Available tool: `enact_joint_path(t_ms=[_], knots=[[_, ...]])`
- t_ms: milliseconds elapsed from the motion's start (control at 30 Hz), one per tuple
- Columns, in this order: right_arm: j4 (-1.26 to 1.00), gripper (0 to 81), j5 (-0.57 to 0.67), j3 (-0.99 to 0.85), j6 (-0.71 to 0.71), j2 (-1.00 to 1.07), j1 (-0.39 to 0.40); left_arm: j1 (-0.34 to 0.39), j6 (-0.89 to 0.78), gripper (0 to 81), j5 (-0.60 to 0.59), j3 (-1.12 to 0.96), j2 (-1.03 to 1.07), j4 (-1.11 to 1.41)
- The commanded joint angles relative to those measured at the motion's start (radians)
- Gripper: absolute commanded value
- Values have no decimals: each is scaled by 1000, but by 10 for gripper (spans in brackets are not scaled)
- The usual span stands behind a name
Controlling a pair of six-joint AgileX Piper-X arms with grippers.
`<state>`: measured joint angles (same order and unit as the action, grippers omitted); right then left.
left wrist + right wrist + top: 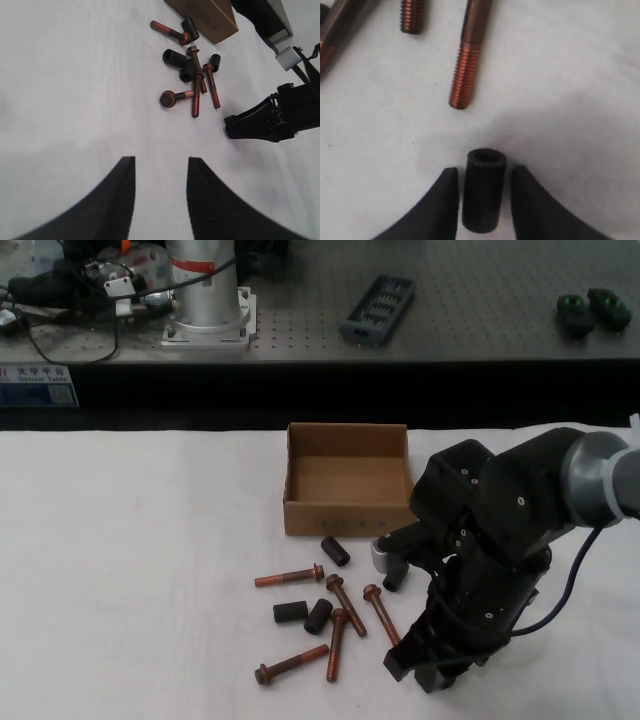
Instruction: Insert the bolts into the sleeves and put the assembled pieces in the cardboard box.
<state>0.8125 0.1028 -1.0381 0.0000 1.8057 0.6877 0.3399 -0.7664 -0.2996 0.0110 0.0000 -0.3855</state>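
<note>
A black sleeve (484,192) lies on the white surface (120,570) toward its near edge, just short of the threaded end of a bolt (465,75). The right gripper (484,169) straddles it, fingers apart with slim gaps either side, probably poised to pinch it for assembly. Farther from that edge lie loose bolts (337,645), then the cardboard box (345,515), its print unreadable. The left gripper (161,160) hangs parted, holding nothing.

White-clothed counter (120,540); behind, grey perforated table (480,330) carrying silver column (205,290), tangled cables (60,290), dark tray (377,308); blue label (38,387) on front edge.
</note>
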Motion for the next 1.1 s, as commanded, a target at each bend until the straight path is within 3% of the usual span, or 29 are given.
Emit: enact_joint_path(t_ms=[0,100,533,733,900,1067], knots=[[8,127,18,-6,0,9,1,-2,-12,258,-2,-11,0,34],[8,15,18,-6,-23,9,1,-2,-12,258,-2,-11,0,42],[59,15,30,21,-18,-147,1,-2,-12,258,-2,-11,0,44],[-20,15,30,148,46,-379,1,-2,-12,258,-15,-11,0,51],[-125,15,30,293,90,-605,1,-2,64,258,-100,-11,0,62],[-162,15,30,415,98,-783,1,-2,74,258,-61,-11,0,136]])
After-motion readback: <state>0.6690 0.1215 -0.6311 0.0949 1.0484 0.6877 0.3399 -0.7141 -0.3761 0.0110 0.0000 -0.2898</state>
